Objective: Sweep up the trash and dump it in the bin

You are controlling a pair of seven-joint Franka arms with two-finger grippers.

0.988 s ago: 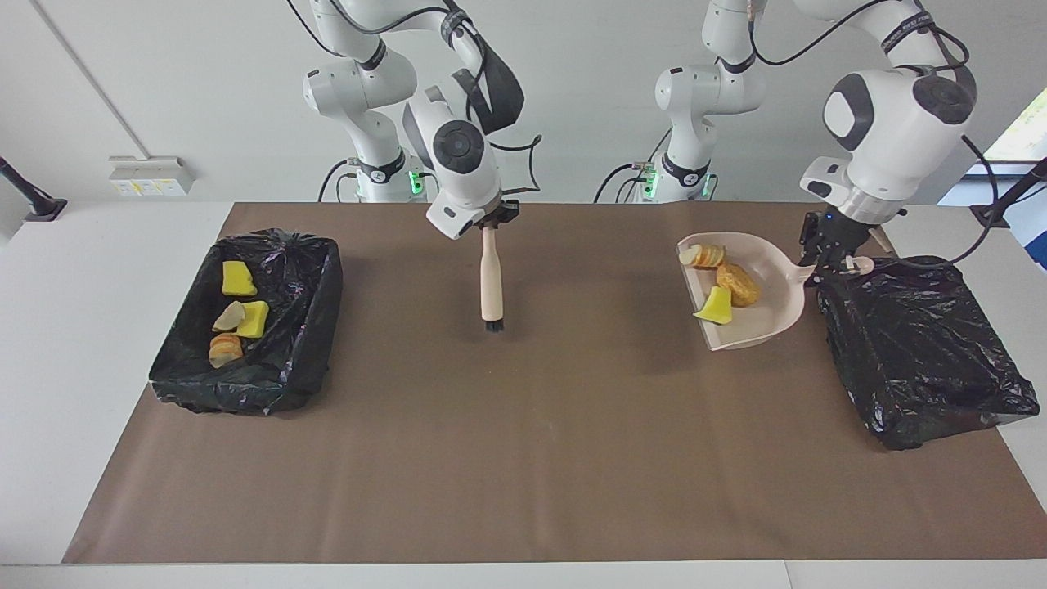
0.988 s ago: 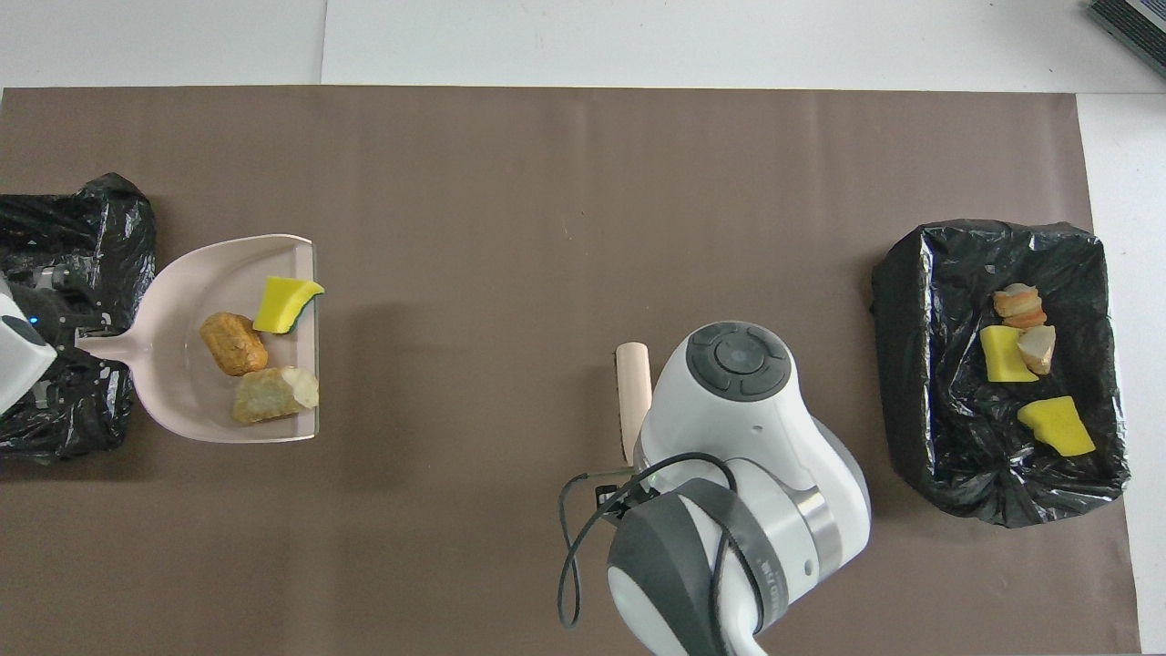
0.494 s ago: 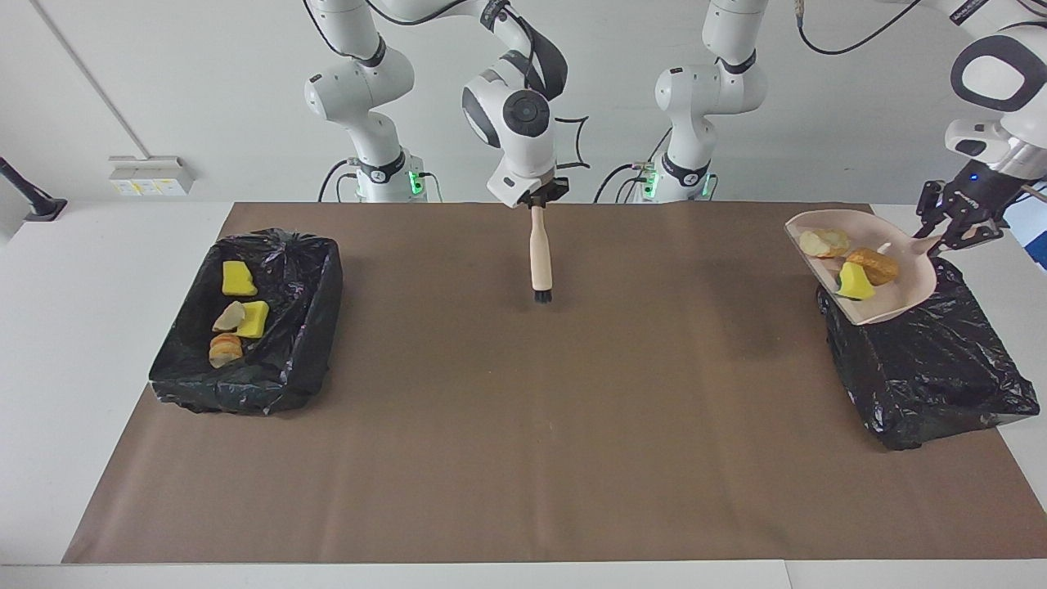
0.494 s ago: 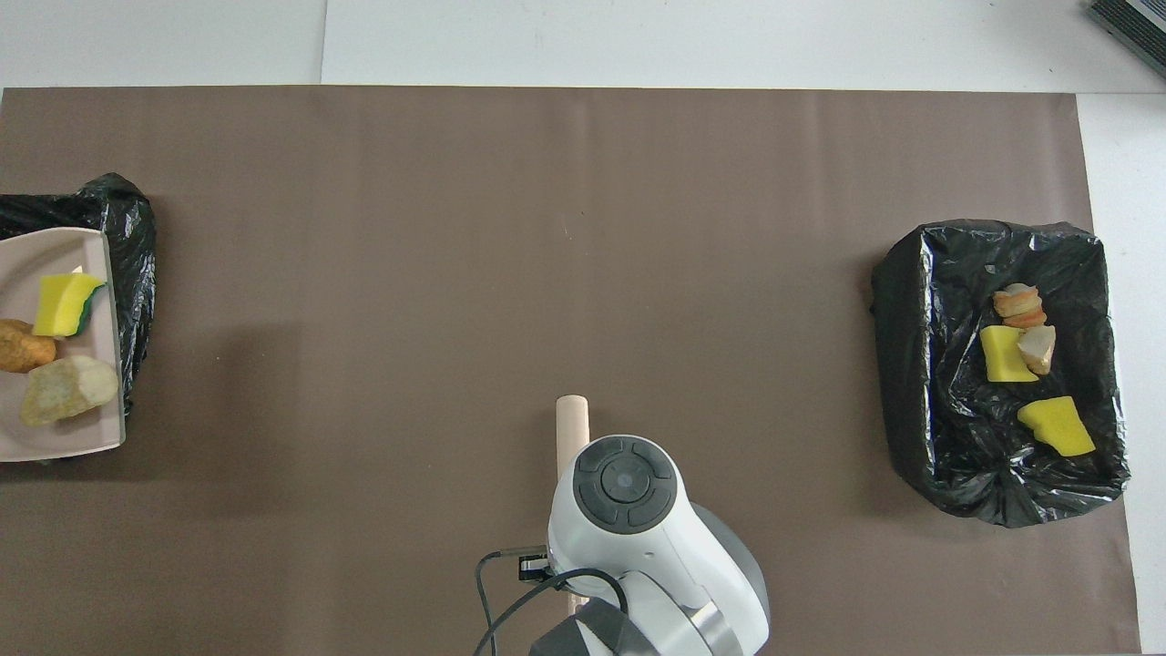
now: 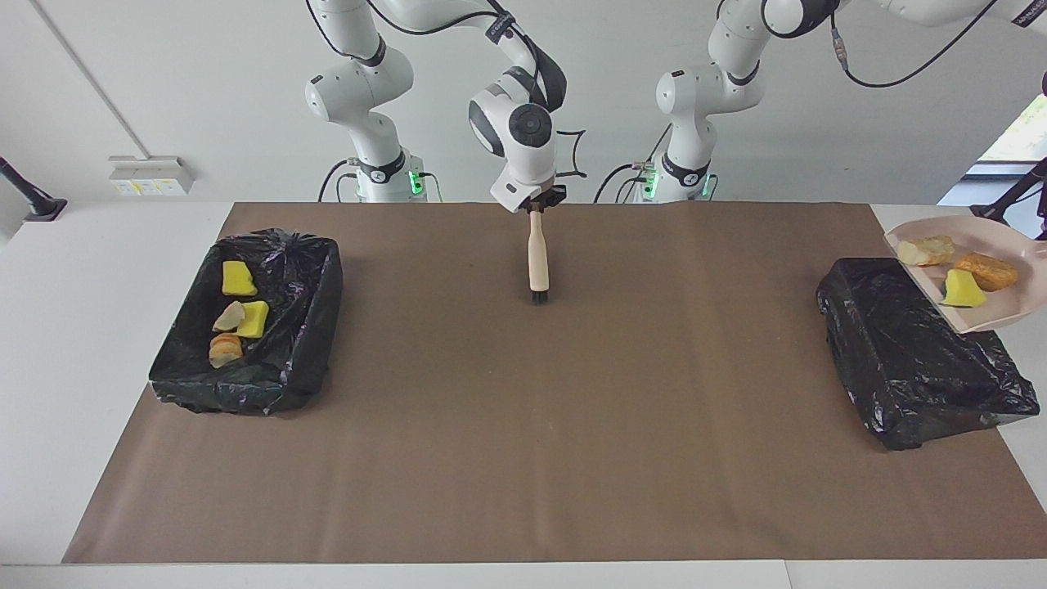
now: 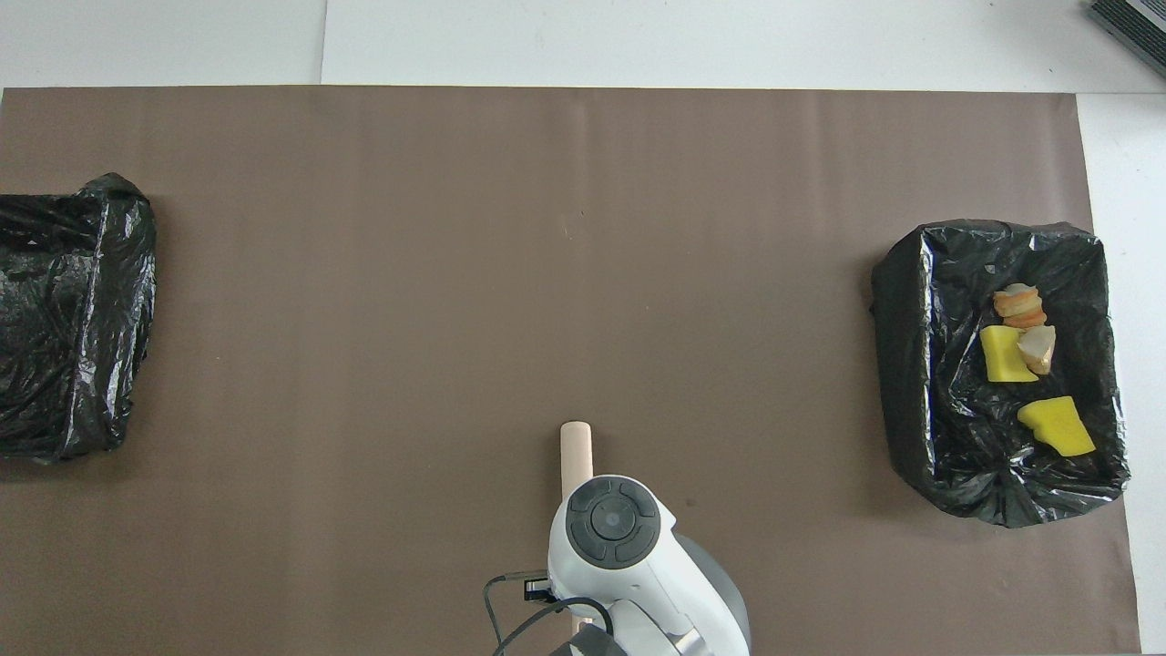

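The pale pink dustpan (image 5: 994, 307) hangs in the air over the outer edge of the black-lined bin (image 5: 916, 352) at the left arm's end. It carries three pieces of trash: a pale bread lump (image 5: 924, 249), a brown roll (image 5: 990, 271) and a green-topped yellow sponge (image 5: 961, 289). The left gripper is out of view. My right gripper (image 5: 536, 201) is shut on the brush handle (image 5: 537, 254), bristles (image 5: 539, 296) down, over the mat near the robots. The handle's tip also shows in the overhead view (image 6: 576, 445).
A second black-lined bin (image 5: 307, 327) at the right arm's end holds several scraps, among them two yellow sponges (image 5: 238, 278) and bread pieces (image 5: 225, 348). It also shows in the overhead view (image 6: 902, 364). A brown mat (image 5: 523, 425) covers the table.
The left arm lifted the dustpan with its three scraps higher and carried it over the bin at its end, leaving the overhead view. The right arm drew the brush back toward the robots.
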